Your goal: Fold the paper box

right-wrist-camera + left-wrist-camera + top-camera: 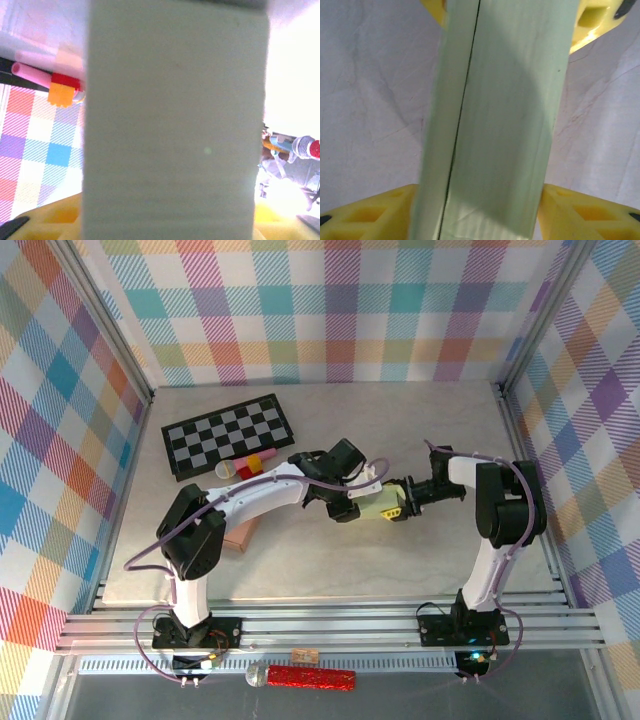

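Nearest lies a red glitter microphone [300, 677] on the ledge below the tabletop's near edge, with a small wooden block [305, 654] just beyond it; a flat brown board [241, 534] sits toward the tabletop's near left, partly under the left arm; around the middle of the tabletop the pale green paper box [378, 503] is between both grippers; the left gripper [352, 502] pinches it from the left, yellow fingers [365, 215] pressed against opposite faces, a thin seam running along the box; the right gripper [402, 500] is letting go of it on the right, its fingers [55, 215] still on either side; farther off, a pink tube with red and yellow blocks [250, 464] touches the near edge of a checkerboard mat [228, 436] toward the far left corner.
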Tool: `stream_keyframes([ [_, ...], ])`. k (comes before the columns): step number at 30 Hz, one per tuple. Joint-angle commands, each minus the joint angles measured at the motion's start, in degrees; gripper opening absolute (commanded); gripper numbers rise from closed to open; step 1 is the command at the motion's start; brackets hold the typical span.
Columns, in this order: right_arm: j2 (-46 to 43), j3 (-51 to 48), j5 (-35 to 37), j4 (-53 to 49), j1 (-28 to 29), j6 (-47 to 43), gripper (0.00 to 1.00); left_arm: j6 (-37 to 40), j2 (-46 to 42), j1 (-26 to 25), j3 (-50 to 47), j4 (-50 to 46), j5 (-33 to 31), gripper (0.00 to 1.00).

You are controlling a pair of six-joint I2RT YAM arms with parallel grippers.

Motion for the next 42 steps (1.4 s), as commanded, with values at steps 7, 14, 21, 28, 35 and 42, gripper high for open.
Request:
stream_keyframes([
  [7,-0.1,2.9,3.7,-2.2,-2.9,-2.5,0.62,-1.4,2.4,-0.4,0.7,1.6,-0.7,0.57],
  [14,-16.5,1.7,19.0,-4.8,-6.0,-3.0,0.63,-3.2,2.1,-0.4,1.1,1.3,-0.2,0.55],
  [21,-43.0,-7.6,41.4,-3.1,-3.0,-0.6,0.55,-6.5,1.0,-0.4,-0.5,2.0,0.2,0.55],
  [28,-50.3,-15.8,50.3,8.5,10.6,8.5,0.54,-8.1,-0.2,-0.5,-2.0,2.0,-0.9,0.55],
  [35,-44.3,-17.9,51.4,17.7,15.1,13.4,0.54,-8.5,-0.3,-0.5,-2.0,1.7,-1.3,0.55],
  [42,-38.7,-17.0,51.5,21.8,16.3,14.7,0.50,-9.2,-0.2,-0.4,-2.0,1.7,-1.4,0.55],
])
